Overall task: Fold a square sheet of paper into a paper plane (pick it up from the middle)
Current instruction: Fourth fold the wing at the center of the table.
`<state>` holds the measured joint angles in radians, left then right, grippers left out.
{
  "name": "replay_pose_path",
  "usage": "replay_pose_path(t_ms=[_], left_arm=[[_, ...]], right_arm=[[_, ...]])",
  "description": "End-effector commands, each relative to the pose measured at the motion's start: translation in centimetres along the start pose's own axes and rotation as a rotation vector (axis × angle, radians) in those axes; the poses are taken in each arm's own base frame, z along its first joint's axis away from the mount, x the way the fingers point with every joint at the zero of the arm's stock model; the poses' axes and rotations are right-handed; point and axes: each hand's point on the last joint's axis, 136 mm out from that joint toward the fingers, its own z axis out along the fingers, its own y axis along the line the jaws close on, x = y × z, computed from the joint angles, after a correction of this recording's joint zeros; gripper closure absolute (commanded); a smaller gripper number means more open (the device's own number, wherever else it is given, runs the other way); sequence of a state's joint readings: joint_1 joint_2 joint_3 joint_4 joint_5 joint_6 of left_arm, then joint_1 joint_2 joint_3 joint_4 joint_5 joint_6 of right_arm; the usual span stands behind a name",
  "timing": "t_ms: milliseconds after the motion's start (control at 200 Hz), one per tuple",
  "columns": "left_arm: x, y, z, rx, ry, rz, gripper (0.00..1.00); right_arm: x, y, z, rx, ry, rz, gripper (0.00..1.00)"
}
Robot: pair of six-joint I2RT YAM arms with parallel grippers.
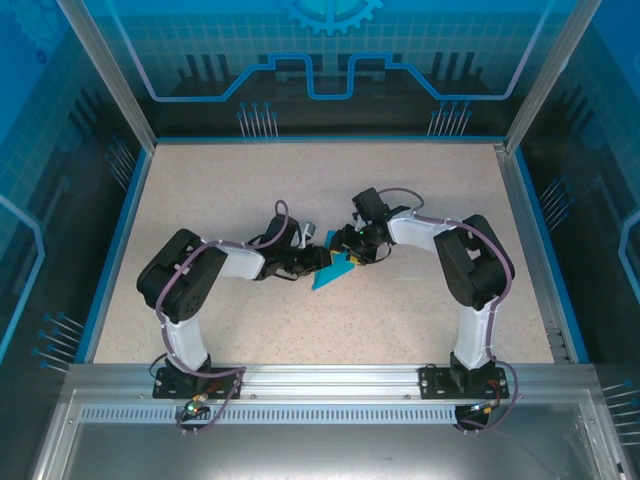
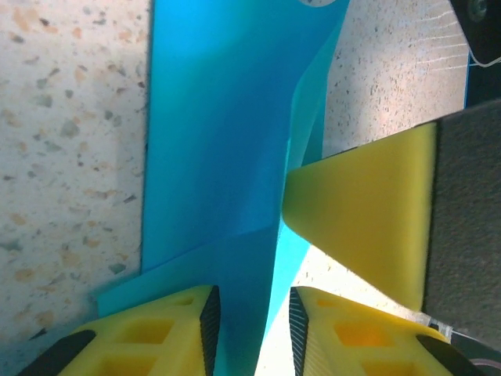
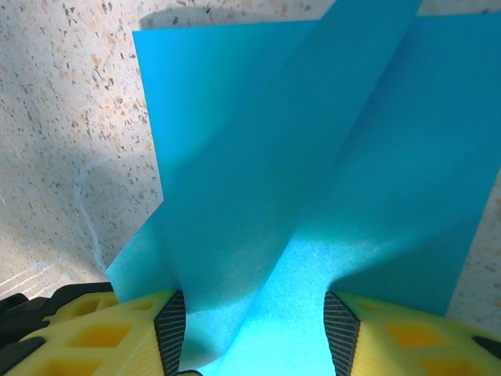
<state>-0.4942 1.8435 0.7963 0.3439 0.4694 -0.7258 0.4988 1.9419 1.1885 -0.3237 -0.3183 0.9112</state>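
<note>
Roughly mid-table, the two arms meet head-on over the square sheet of paper (image 1: 330, 274), which lies on the speckled table (image 1: 400, 180) between them, one point trailing toward the near edge.

- Left gripper (image 1: 313, 262): jaws partly drawn in on either side of a raised fold. In the left wrist view the paper runs up between the pads. Cannot tell whether they bite.
- Right gripper (image 1: 357, 252): jaws half spread, with a hump of paper filling the gap from pad to pad. Not pinching the sheet.
- One right fingertip (image 2: 360, 227) touches the standing crease from the side, just ahead of the left pads.
- Edges: in the left wrist view the sheet's left edge lies straight and flat on the table. In the right wrist view a sharp corner lies flat at the upper left and the right edge is clean-cut.
- Room: bare tabletop all round. Widest toward the far blue rail (image 1: 330, 139); good margins left and right; a narrower strip before the arm bases.
</note>
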Motion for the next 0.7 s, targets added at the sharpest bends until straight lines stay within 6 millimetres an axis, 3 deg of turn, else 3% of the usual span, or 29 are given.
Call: replay_pose_path(t_ms=[0, 370, 695], left_arm=[[0.2, -0.3, 0.6, 0.01, 0.035, 0.031, 0.7], [-0.1, -0.8, 0.7, 0.032, 0.027, 0.053, 0.86], [0.0, -0.6, 0.9, 0.044, 0.023, 0.034, 0.92]], right_arm=[[1.2, -1.6, 0.9, 0.041, 0.039, 0.007, 0.47], [1.2, -1.2, 0.5, 0.009, 0.035, 0.001, 0.47], [0.6, 0.0, -2.4, -0.061, -0.024, -0.052, 0.47]])
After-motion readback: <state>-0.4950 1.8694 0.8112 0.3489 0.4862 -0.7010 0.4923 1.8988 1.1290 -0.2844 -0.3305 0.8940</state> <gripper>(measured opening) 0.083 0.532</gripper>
